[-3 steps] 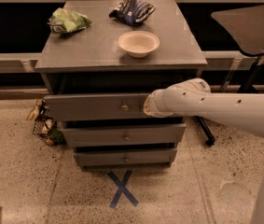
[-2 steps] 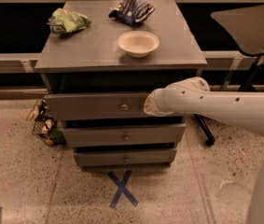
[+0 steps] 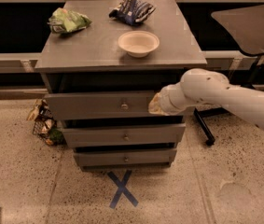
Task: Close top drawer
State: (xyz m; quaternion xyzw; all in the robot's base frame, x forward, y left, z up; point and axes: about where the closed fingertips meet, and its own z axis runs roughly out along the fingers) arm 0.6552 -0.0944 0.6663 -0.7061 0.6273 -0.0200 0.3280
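The top drawer (image 3: 94,105) is the uppermost of three grey drawers in a grey cabinet. It stands pulled out a little, with a dark gap above its front, and has a small round metal knob (image 3: 124,106) at its centre. My gripper (image 3: 154,104) is at the end of the white arm, against the right part of the drawer front, just right of the knob. The fingers show at the arm's tip.
On the cabinet top (image 3: 94,50) lie a white bowl (image 3: 138,43), a green bag (image 3: 67,21) and a dark blue bag (image 3: 132,9). Two lower drawers (image 3: 124,136) sit below. A chair (image 3: 250,22) stands at right, litter (image 3: 43,123) at left, a blue X (image 3: 121,188) on the floor.
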